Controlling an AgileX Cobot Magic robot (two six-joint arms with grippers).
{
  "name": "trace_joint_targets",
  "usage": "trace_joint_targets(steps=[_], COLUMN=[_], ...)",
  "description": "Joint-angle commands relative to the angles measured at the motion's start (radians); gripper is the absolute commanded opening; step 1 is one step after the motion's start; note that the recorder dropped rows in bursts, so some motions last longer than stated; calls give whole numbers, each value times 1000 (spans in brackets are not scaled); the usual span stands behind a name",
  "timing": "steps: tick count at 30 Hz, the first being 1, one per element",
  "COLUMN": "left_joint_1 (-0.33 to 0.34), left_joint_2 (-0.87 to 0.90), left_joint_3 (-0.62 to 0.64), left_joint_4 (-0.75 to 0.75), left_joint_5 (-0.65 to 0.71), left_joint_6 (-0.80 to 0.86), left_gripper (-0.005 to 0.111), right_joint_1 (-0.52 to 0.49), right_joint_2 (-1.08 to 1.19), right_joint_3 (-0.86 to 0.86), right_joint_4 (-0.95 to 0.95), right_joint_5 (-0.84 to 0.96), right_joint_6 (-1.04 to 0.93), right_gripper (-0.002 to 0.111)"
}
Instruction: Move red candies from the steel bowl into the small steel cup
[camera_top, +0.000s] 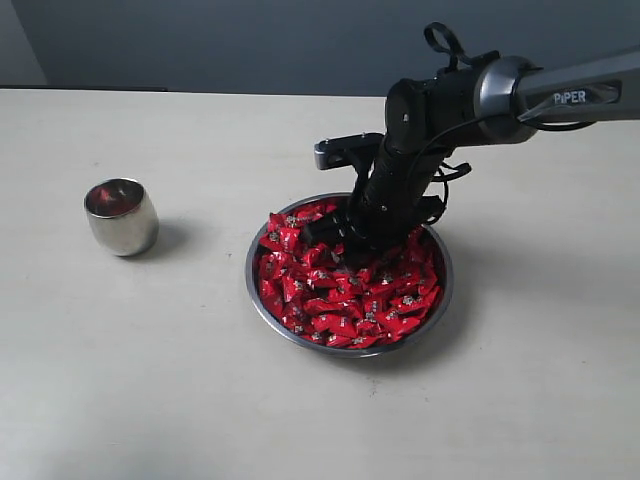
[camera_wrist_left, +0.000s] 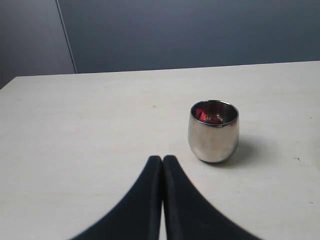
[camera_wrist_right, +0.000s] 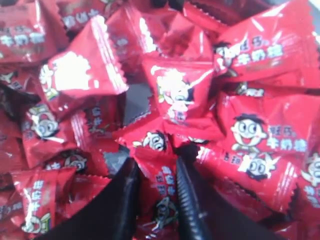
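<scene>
The steel bowl (camera_top: 249, 287) at centre-right is heaped with red candies (camera_top: 345, 298). My right gripper (camera_top: 336, 236) reaches down into the far side of the heap. In the right wrist view its fingertips (camera_wrist_right: 156, 162) are dug in among the wrappers, pressed on either side of one red candy (camera_wrist_right: 159, 185). The small steel cup (camera_top: 121, 217) stands upright at the left, apart from the bowl. In the left wrist view the cup (camera_wrist_left: 214, 131) has some red candy (camera_wrist_left: 206, 114) inside, and my left gripper (camera_wrist_left: 162, 159) is shut and empty, short of the cup.
The pale table (camera_top: 150, 380) runs around the bowl and cup, with a dark wall behind. My right arm (camera_top: 520, 95) comes in from the upper right, over the bowl's far rim.
</scene>
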Motion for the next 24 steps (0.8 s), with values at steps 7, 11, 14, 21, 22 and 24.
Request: trace_joint_targets(steps=[7,11,14,21,22,24], left_joint_1=[1,1,1,1,1,1], left_joint_2=[-4,-4,-4,-4,-4,-4], left_joint_3=[4,4,4,4,4,4], left_joint_4=[-2,-2,-2,-2,-2,-2], left_joint_5=[-2,-2,-2,-2,-2,-2], left_joint_6=[-1,-1,-1,-1,-1,-1], left_gripper=[0,0,0,0,0,0], right_joint_1=[-3,-3,-3,-3,-3,-3], right_joint_2=[-80,-82,-82,-100,-109,-134], right_joint_3=[4,4,4,4,4,-8], right_joint_4=[-12,-12,-12,-12,-12,-14], right_joint_5=[-27,-20,-13,-6,-6,0], right_joint_6=[-4,-4,-4,-4,-4,-4], right_gripper=[10,10,10,10,10,10])
